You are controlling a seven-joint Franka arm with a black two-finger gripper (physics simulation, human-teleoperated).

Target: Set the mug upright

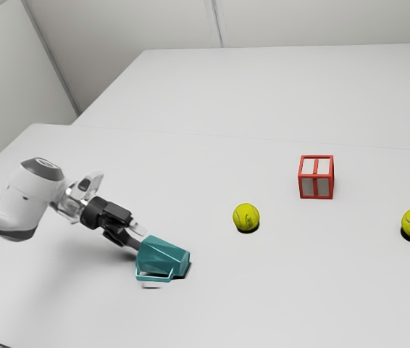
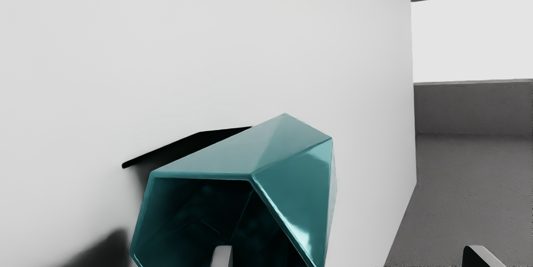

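1. Mug (image 1: 163,257) lies tipped on its side on the table (image 1: 277,290), mouth toward the gripper (image 1: 139,238).
2. Its teal walls are glossy and faceted, the inside dark, with a squared handle (image 1: 154,278) along one side.
3. Jaws stand wide apart, one finger (image 2: 222,257) at the mug's mouth.

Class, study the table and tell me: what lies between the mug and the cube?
A tennis ball lies between the mug and the cube, touching neither; the exterior view shows this.
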